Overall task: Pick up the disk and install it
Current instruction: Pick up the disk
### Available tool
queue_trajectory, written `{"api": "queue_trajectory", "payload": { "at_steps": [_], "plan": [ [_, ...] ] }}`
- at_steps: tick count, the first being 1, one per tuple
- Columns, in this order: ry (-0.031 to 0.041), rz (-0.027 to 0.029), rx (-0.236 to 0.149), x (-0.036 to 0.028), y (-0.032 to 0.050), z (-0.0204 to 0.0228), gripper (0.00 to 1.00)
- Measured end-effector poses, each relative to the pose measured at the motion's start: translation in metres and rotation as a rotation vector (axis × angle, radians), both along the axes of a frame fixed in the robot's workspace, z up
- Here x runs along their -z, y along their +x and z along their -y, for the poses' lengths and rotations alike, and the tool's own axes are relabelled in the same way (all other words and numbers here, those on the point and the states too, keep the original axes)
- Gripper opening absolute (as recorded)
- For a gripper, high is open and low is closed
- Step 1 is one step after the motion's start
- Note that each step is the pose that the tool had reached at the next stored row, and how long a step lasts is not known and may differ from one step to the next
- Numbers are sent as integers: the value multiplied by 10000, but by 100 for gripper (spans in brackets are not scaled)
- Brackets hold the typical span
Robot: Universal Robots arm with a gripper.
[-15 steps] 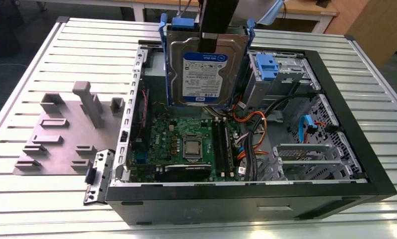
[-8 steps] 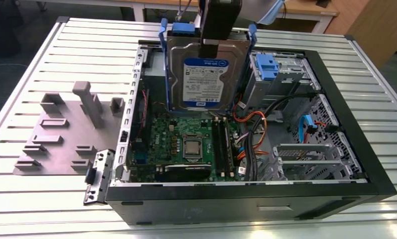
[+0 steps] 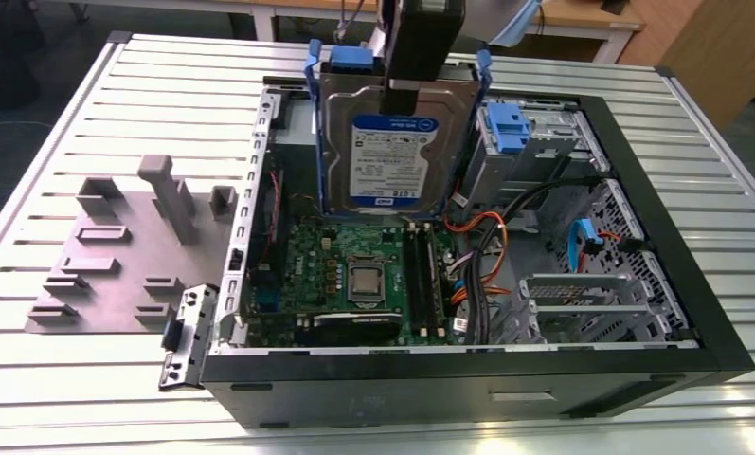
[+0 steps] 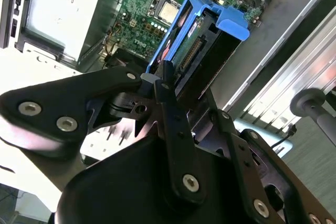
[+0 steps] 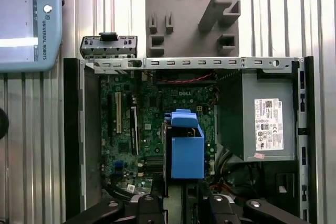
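The hand is clamped on the top edge of the one disk and holds it upright above the open computer case, probably so it can slide edge-first into a bay. There is one case, one grey box inside it, and one grey jig beside it on the surface.

Smooth silver metal on the disk, with a glossy white-and-blue paper label and a blue plastic frame along its edges. Matt black on the end effector, bright metal screw heads set in it. Ribbed pale satin metal for the surface. Matt grey plastic on the fixture block. Dull grey sheet metal on the power supply box, with a paper sticker.
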State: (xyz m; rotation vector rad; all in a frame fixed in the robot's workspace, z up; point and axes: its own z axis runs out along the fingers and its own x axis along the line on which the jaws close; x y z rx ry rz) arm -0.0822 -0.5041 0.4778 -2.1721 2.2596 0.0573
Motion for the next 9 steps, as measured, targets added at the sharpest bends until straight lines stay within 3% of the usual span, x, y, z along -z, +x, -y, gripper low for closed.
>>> {"api": "queue_trajectory", "payload": {
  "at_steps": [9],
  "plan": [
    [0, -25, 1, 15, 229, 0, 35]
  ]
}}
